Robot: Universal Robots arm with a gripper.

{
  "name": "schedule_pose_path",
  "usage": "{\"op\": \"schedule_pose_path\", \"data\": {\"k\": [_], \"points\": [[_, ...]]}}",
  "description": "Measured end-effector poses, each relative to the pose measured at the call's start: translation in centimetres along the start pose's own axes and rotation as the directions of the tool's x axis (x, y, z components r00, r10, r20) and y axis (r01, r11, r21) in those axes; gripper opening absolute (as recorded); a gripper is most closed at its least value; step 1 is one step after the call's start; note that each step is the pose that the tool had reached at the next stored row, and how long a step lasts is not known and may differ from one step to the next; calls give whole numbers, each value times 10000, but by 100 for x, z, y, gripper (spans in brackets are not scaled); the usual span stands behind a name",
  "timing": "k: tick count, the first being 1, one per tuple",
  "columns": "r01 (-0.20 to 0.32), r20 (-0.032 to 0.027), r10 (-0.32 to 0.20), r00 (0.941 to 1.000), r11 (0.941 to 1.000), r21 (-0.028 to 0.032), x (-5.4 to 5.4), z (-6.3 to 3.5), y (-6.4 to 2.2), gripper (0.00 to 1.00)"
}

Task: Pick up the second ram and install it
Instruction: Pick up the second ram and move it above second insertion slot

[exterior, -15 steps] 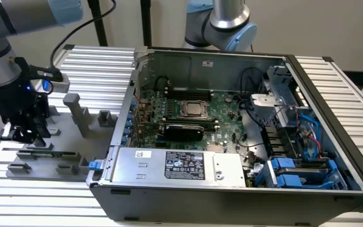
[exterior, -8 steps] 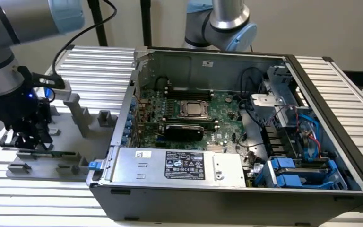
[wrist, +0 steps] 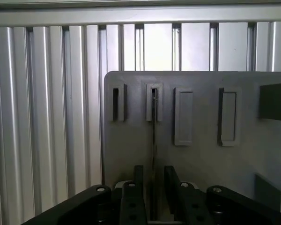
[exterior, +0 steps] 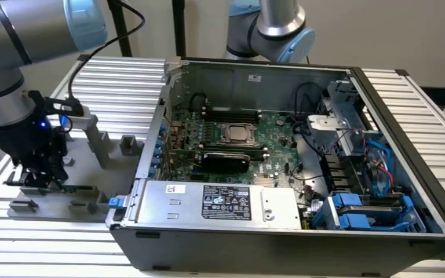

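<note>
The arm reaches down over a grey holder plate that lies on the ribbed metal tabletop. The jaws hang low over the plate, straddling the ram stick. In the wrist view the stick shows edge-on as a thin dark line. It starts in the gap between the jaws and runs away from them into a narrow upright slot in the plate. The jaws stand apart with a little space on either side of the stick, so they grip nothing and the stick rests in the holder.

Beside that slot there is another narrow slot on one side. On the other side are two longer raised blocks, all beyond the jaws.

In the exterior view a strip of green shows just beside the jaws at the level of the plate, toward the exterior view's right.

Farther from the jaws toward the exterior view's right, the computer case lies with its side off. Inside it are the green main board with its processor socket, and a silver power box with a black label. Blue cables lie along its far side, well apart from the jaws.
</note>
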State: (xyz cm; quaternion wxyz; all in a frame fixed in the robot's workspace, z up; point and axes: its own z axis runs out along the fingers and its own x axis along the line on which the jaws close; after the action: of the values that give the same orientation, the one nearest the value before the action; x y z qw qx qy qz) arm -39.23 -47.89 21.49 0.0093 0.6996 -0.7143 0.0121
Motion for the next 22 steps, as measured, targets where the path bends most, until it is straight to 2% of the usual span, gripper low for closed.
{"op": "schedule_pose_path", "data": {"k": [8, 22], "points": [[-5, 5, 5, 10000, 10000, -1, -5, 128, 0, 100], [-7, 6, 7, 10000, 10000, 0, -30, 180, 9, 100]]}}
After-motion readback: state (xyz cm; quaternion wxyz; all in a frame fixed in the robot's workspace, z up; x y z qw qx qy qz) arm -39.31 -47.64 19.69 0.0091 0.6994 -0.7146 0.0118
